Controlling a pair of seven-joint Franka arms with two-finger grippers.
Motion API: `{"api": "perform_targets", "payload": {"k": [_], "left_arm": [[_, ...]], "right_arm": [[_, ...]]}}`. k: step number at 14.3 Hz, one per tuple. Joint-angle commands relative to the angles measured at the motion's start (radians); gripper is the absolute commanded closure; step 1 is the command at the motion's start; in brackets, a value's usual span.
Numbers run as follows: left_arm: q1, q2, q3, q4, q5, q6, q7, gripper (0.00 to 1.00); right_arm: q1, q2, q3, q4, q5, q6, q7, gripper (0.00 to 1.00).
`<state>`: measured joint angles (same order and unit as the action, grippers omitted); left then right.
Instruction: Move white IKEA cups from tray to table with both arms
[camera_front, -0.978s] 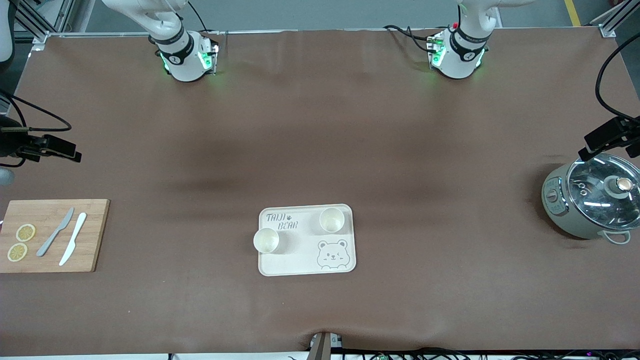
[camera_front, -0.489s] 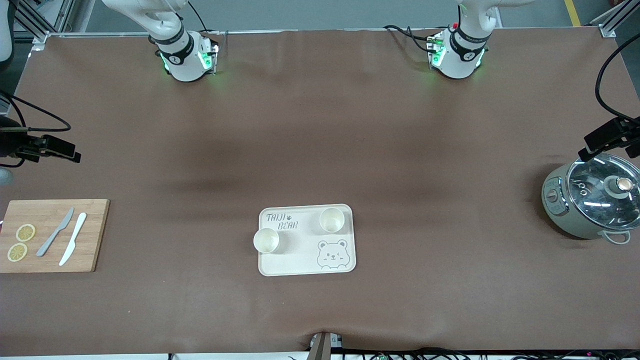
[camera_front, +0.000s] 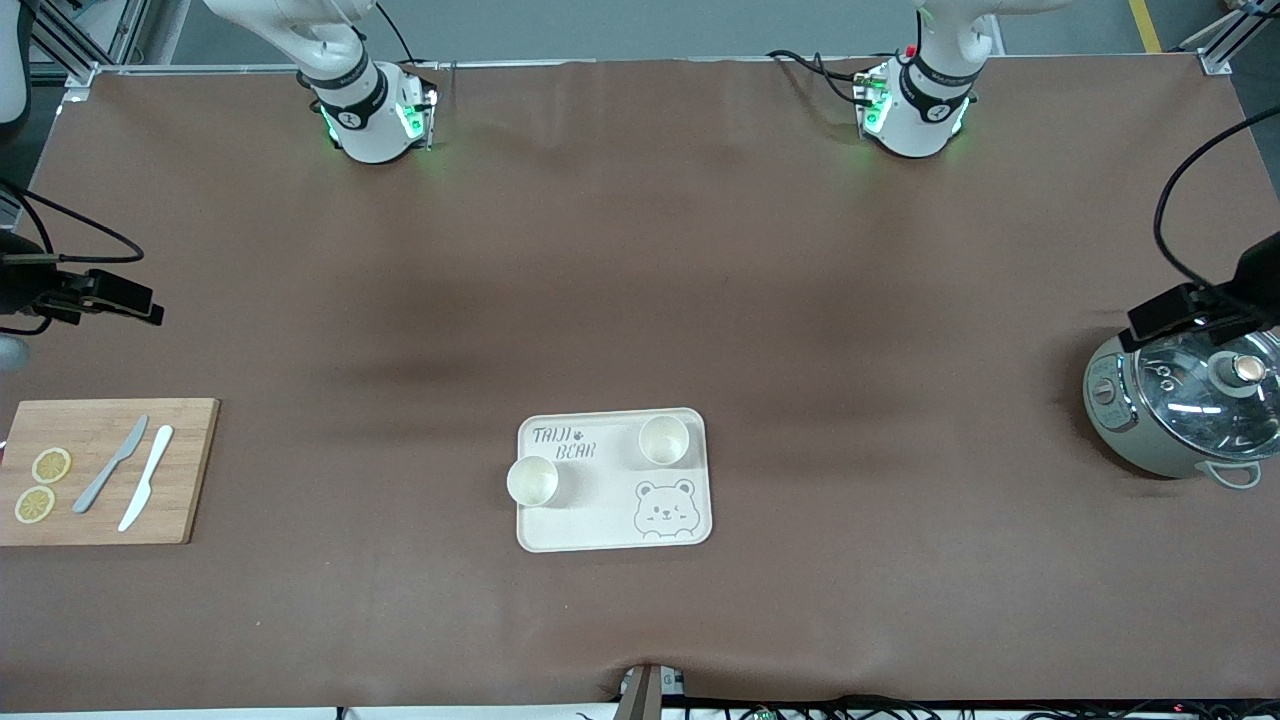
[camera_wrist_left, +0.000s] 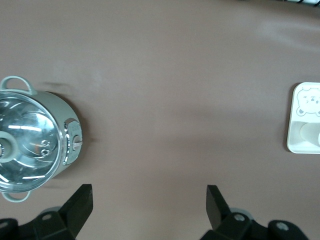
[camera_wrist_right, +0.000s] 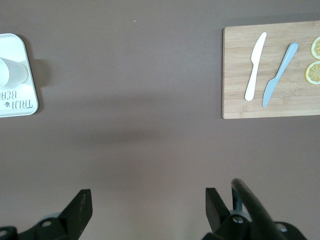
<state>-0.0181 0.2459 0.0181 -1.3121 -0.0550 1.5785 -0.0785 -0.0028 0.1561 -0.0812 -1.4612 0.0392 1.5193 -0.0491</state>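
Two white cups stand at the bear-printed tray (camera_front: 600, 530). One cup (camera_front: 663, 439) is on the tray's corner toward the left arm's end. The other cup (camera_front: 532, 481) sits at the tray's edge toward the right arm's end. My left gripper (camera_front: 1190, 310) is open and empty over the table beside the pot; in the left wrist view (camera_wrist_left: 148, 200) its fingers stand wide apart. My right gripper (camera_front: 110, 295) is open and empty over the table beside the cutting board; the right wrist view (camera_wrist_right: 148, 202) shows the same. Both are well away from the cups.
A grey-green pot with a glass lid (camera_front: 1185, 405) stands at the left arm's end. A wooden cutting board (camera_front: 190, 470) with two knives (camera_front: 130, 475) and lemon slices (camera_front: 42, 485) lies at the right arm's end. Brown cloth covers the table.
My left gripper has shifted a little toward the table's middle, over the pot's edge. The right gripper, cups and tray have not moved.
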Motion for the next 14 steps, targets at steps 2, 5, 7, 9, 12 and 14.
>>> {"api": "perform_targets", "payload": {"k": [2,5,7,9,12,14], "left_arm": [[-0.078,0.065,0.000,0.011,0.017,0.026,-0.056,0.00],[-0.146,0.121,0.000,0.013,0.020,0.050,-0.162,0.00],[-0.181,0.148,0.000,0.013,0.014,0.087,-0.231,0.00],[-0.212,0.167,-0.007,0.013,0.009,0.138,-0.283,0.00],[-0.270,0.210,-0.007,0.013,-0.020,0.198,-0.407,0.00],[-0.321,0.239,-0.007,0.013,-0.019,0.253,-0.513,0.00]], "right_arm": [[0.012,-0.003,-0.006,0.001,0.004,0.001,0.009,0.00],[0.012,-0.003,-0.002,-0.005,0.007,0.060,0.032,0.00],[0.036,0.005,-0.003,-0.005,0.057,0.068,0.060,0.00],[0.081,0.026,-0.003,0.002,0.067,0.082,0.190,0.00],[0.150,0.080,-0.003,0.030,0.062,0.120,0.264,0.00],[0.193,0.126,-0.003,0.053,0.065,0.146,0.349,0.00]]}}
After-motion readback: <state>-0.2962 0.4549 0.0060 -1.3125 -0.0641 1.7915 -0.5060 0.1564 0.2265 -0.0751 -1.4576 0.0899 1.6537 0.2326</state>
